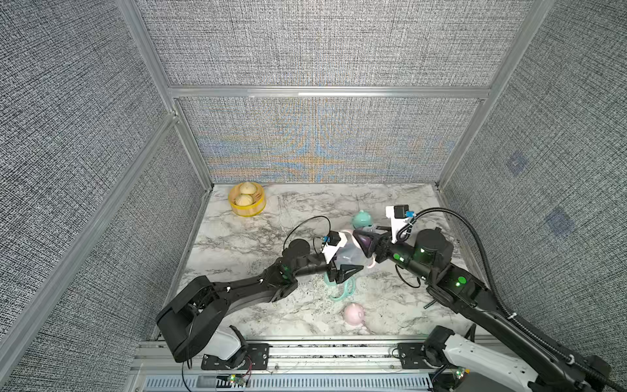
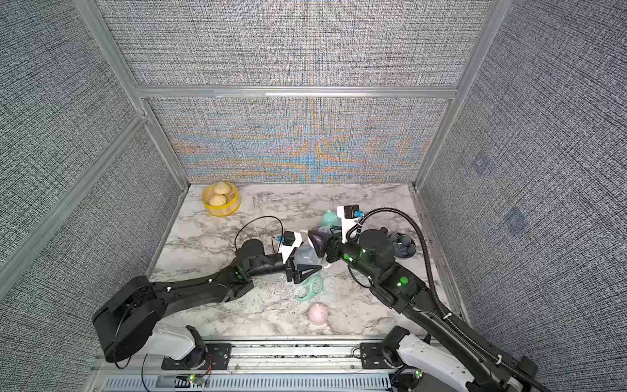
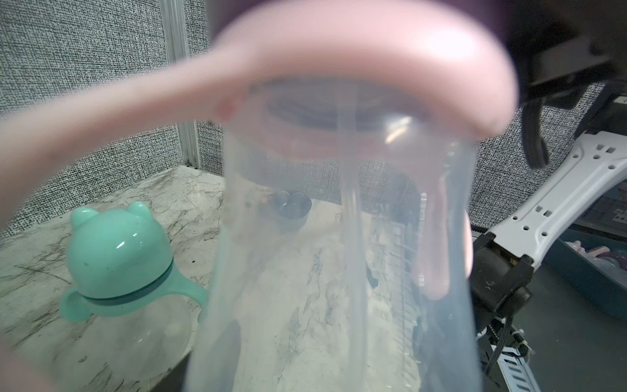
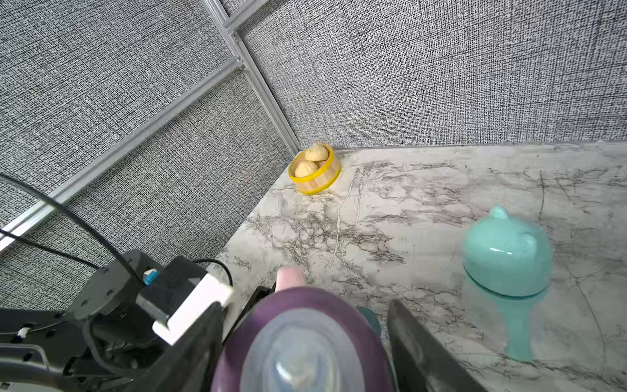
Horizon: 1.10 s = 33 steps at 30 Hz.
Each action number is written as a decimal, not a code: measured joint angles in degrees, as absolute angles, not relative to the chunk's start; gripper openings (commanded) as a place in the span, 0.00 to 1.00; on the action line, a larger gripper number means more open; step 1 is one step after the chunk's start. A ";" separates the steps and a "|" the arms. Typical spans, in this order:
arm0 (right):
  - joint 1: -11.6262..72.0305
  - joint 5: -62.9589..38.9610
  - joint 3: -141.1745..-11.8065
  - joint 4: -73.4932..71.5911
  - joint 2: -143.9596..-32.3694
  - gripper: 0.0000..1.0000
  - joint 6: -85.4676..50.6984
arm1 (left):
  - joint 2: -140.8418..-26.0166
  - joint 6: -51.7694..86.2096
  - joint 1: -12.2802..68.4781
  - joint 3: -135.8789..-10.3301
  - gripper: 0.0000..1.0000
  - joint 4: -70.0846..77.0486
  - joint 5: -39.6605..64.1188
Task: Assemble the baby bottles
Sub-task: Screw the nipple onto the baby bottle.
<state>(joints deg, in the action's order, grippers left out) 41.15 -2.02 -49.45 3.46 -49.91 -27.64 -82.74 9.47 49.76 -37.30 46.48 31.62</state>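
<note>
One clear bottle (image 2: 307, 254) fitted with a pink handle (image 3: 339, 51) is held over the middle of the surface (image 1: 244, 251), clamped in the left gripper (image 1: 349, 260). A purple collar (image 4: 305, 298) is gripped at the bottle's mouth by the right gripper (image 1: 364, 243). A mint-capped bottle (image 1: 362, 219) is stood just behind. A mint handle (image 1: 342, 292) and a pink cap (image 1: 354, 313) are laid toward the front edge. A yellow basket (image 1: 251, 209) is set in the back-left corner.

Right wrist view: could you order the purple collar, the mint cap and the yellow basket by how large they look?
1. purple collar: looks largest, but it is right at the camera, so true size is unsure.
2. mint cap.
3. yellow basket: looks smallest, being farthest away.
</note>
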 measured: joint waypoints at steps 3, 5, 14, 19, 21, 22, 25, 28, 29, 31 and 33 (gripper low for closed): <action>41.01 -2.22 -49.30 3.27 -49.91 0.74 -27.64 | -82.70 9.45 49.76 -37.30 0.00 46.35 31.62; 40.93 -2.22 -49.21 3.27 -49.93 0.74 -27.64 | -82.70 9.45 49.76 -37.30 0.00 46.22 31.59; 40.86 -2.87 -49.45 3.66 -50.54 0.76 -27.64 | -82.43 9.43 49.74 -37.36 0.00 46.02 31.51; 40.88 -3.07 -49.45 3.68 -50.17 0.63 -27.64 | -82.30 9.41 49.76 -37.39 0.00 45.89 31.46; 40.88 -3.25 -49.43 3.68 -50.17 0.54 -28.12 | -82.28 9.21 49.76 -37.56 0.00 45.67 31.44; 40.88 -3.60 -49.43 3.66 -50.17 0.50 -28.75 | -82.28 8.93 49.76 -37.74 0.00 45.50 31.33; 40.91 -3.86 -49.43 3.55 -50.15 0.45 -29.47 | -81.97 8.58 49.87 -37.87 0.00 45.06 30.41; 40.91 -3.49 -49.43 3.33 -50.50 0.42 -29.39 | -81.80 8.34 49.89 -37.87 0.00 44.62 29.65; 40.93 -3.36 -49.43 3.29 -50.61 0.42 -29.41 | -81.71 8.05 49.91 -37.87 0.00 44.40 29.30; 40.93 -3.20 -49.45 3.27 -50.76 0.41 -29.54 | -81.30 7.70 50.06 -37.87 0.00 43.72 28.27; 41.08 -2.81 -49.56 3.25 -50.74 0.39 -29.76 | -80.73 7.25 50.24 -37.80 0.00 43.27 27.14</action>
<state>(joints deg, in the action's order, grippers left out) 41.08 -2.81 -49.56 3.25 -50.74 -29.76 -80.73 7.25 50.24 -37.80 43.27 27.14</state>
